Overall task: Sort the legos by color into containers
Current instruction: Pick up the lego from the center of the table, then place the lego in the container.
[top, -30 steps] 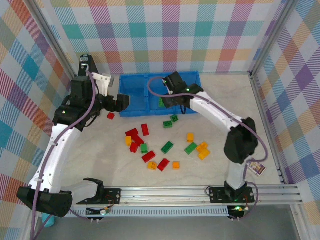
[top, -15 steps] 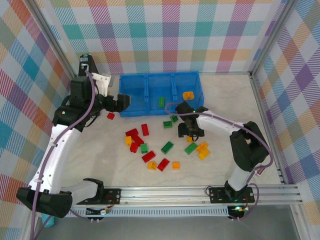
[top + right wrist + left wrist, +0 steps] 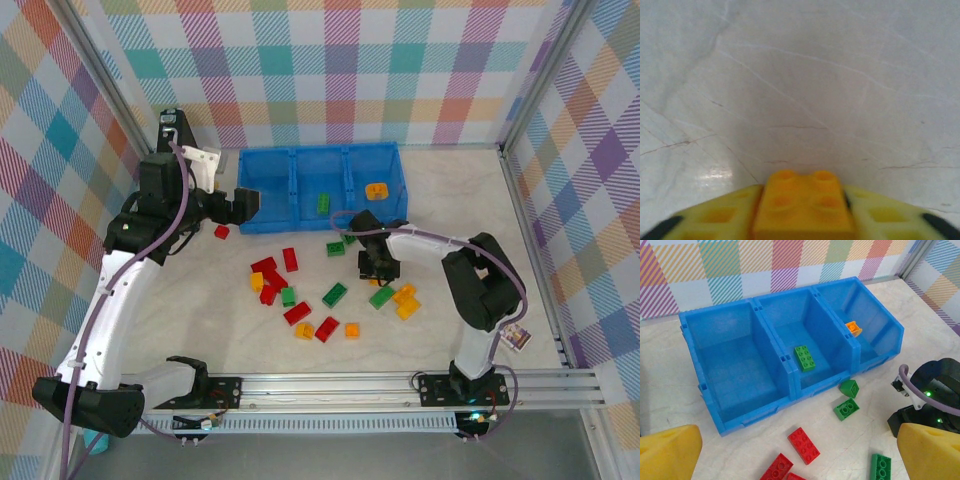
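**A:** From overhead, where are the arms?
**B:** Low among the loose legos (image 3: pixel 297 313) sits the right gripper (image 3: pixel 378 265). The left gripper (image 3: pixel 247 203) hangs beside the containers (image 3: pixel 270 195).
**A:** Left wrist?
**B:** Its fingers (image 3: pixel 665 452) are spread wide and empty. A green brick (image 3: pixel 805 358) lies in the middle bin (image 3: pixel 790 332), long axis front-to-back.
**A:** Right wrist?
**B:** Clamped on an orange brick (image 3: pixel 802 205), studs up.

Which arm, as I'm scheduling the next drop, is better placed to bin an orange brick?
Right. The right hand grips an orange brick between its fingers; the left hand hangs open and empty beside the blue bins.
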`<action>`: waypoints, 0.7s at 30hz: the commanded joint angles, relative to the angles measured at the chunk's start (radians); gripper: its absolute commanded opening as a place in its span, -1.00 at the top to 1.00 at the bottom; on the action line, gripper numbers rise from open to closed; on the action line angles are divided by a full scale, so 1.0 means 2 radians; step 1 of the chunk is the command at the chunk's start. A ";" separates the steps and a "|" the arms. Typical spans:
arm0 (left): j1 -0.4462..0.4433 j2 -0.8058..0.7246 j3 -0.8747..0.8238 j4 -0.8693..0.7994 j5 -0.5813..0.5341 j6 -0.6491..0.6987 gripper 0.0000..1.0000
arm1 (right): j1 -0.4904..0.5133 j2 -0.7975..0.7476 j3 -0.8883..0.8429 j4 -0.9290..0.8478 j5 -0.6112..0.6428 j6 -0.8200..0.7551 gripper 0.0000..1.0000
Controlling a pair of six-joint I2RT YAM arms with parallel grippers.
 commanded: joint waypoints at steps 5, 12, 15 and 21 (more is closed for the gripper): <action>0.003 -0.002 -0.002 -0.001 0.000 -0.003 -1.00 | -0.007 0.000 0.021 -0.031 0.005 -0.014 0.43; 0.003 -0.002 -0.001 -0.003 -0.004 0.001 -1.00 | -0.043 -0.013 0.145 -0.056 0.045 -0.111 0.44; 0.003 -0.002 -0.003 -0.003 -0.008 0.001 -0.99 | -0.060 0.012 0.215 -0.051 0.067 -0.160 0.43; 0.003 0.003 0.001 -0.008 -0.013 0.006 -1.00 | -0.085 0.088 0.321 -0.010 0.085 -0.210 0.41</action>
